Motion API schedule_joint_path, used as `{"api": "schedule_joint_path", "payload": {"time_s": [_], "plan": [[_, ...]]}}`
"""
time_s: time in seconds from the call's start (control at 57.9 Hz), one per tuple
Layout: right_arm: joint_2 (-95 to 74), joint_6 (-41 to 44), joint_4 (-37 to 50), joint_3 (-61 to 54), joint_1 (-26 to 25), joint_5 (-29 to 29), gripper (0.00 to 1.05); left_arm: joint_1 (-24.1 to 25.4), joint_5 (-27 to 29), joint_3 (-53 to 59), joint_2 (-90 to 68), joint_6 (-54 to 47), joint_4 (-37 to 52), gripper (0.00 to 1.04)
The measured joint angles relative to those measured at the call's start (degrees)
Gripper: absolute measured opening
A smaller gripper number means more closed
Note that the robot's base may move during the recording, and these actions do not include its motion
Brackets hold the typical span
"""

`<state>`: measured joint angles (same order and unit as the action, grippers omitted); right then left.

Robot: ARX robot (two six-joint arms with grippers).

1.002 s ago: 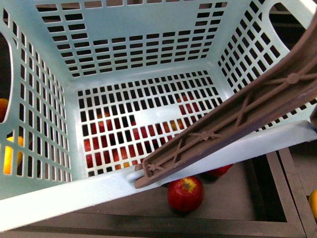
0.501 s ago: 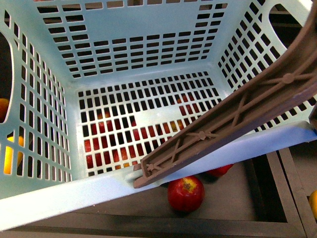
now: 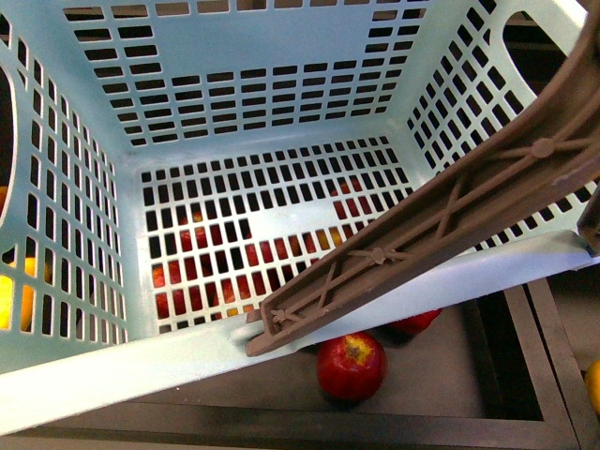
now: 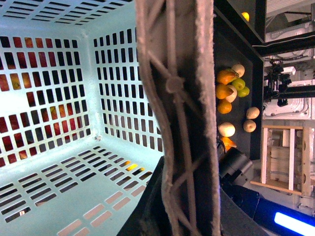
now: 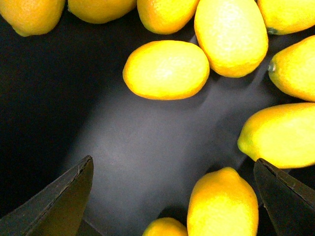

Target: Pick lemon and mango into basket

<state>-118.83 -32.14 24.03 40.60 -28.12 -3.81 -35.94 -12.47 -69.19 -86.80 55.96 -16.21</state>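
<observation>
The right claw [image 5: 172,162] is spread wide, its two dark fingers [image 5: 59,201] far apart above a dark surface and holding nothing. Straight ahead of its open gap lies a lemon [image 5: 166,70] (bright yellow, oval, lying crosswise), untouched and apart from both fingers. More lemons [image 5: 231,34] crowd beyond it, and another lemon [image 5: 222,204] sits just inside one finger. The left claw is too hidden to tell whether it is closed. Its wrist camera shows the brown ribbed handle [image 4: 177,98] running close past it, with the mint-teal basket [image 4: 59,162] hanging on one side of that handle. Going left to right in the front view, yellow fruit [image 3: 19,300] shows through the basket's left wall slots. Red apples [image 3: 187,281] then show through the slotted floor, and the handle lies slantwise across the near rim. A red apple [image 3: 351,366] rests on a dark tray [image 3: 450,375] just under that rim.
</observation>
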Motion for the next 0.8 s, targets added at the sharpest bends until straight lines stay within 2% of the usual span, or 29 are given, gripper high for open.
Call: {"api": "schedule_joint_path", "payload": {"time_s": [0.484,0.795], "plan": [[-15.12,-8.87,-7.13,18.23,1.11,-0.70,0.96,0.00,-0.02,0.00,0.00,0.00,0.00,0.07],[-19.87,-10.32,-10.32,25.66,1.16,-1.70,0.96,0.00,-0.02,0.00,0.00,0.00,0.00,0.07]]}}
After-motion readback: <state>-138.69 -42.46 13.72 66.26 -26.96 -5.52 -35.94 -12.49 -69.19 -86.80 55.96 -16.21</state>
